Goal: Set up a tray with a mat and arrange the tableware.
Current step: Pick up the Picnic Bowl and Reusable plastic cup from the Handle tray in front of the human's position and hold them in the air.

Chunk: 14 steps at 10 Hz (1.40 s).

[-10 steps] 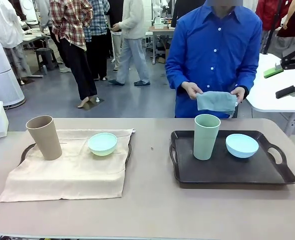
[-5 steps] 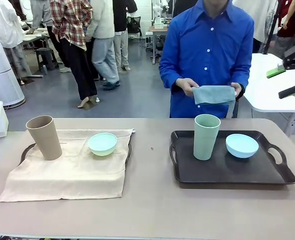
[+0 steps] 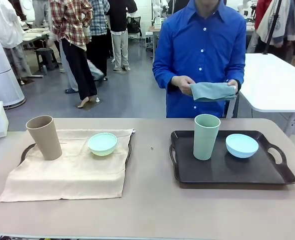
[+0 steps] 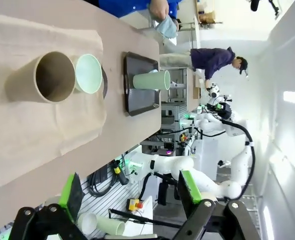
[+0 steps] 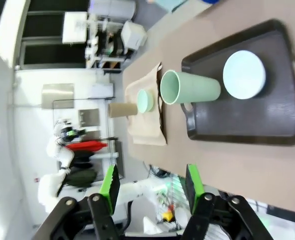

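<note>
so the left pincer (image 4: 129, 192) is spread wide, empty, facing the tan cup (image 4: 37, 77); right pincer (image 5: 151, 185) parted too, gripping nothing, facing the sage cup (image 5: 195, 89) on the black tray (image 5: 257, 120).

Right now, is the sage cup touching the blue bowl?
Apart. The front view shows a strip of bare dark tray between the sage green cup and the pale blue bowl.

front: fixed, robot side, facing person (image 3: 202, 50) across worktop (image 3: 152, 210) | L wrist: rolled sideways, well back, above mat (image 4: 32, 135) end | R wrist: rolled, high above tray (image 5: 247, 125) | all three share green cup (image 3: 206, 136)
</note>
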Each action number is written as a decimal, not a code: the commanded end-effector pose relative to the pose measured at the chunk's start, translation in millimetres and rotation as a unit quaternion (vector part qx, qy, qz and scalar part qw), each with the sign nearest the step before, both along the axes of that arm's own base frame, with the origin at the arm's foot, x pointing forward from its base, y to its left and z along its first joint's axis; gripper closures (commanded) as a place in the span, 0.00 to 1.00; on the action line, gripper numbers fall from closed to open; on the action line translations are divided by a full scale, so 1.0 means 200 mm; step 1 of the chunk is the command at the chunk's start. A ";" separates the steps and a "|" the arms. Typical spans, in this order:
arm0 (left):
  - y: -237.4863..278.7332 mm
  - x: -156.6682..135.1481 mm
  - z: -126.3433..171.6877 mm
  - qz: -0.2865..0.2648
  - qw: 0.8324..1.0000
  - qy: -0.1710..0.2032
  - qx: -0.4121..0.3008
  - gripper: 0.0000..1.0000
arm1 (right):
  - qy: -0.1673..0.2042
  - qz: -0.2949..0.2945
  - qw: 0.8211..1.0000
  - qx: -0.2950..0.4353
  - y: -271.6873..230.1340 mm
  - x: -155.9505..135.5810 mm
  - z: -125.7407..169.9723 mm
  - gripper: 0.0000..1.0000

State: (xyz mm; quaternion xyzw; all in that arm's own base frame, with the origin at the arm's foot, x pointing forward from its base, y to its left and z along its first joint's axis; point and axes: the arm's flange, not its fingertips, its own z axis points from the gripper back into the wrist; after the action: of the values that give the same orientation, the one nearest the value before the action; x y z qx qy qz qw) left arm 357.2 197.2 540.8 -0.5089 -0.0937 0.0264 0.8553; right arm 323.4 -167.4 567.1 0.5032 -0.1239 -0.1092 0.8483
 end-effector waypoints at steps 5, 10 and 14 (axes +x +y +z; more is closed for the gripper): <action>0.05 -0.14 0.03 0.039 0.998 0.027 -0.041 0.00 | 0.028 0.048 0.996 0.071 -0.56 0.03 -0.12 0.30; 0.07 -0.10 0.01 0.024 0.999 0.021 -0.024 0.00 | 0.040 0.051 0.996 0.058 -0.53 0.00 -0.16 0.30; 0.07 -0.10 0.01 0.024 0.999 0.021 -0.024 0.00 | 0.040 0.051 0.996 0.058 -0.53 0.00 -0.16 0.30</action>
State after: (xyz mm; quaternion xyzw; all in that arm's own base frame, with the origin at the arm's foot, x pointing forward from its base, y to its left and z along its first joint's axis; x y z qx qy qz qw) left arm 336.7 212.2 541.1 -0.5265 -0.0854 0.0611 0.8437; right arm 327.2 -275.5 536.2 0.5497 -0.0551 -0.0975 0.8278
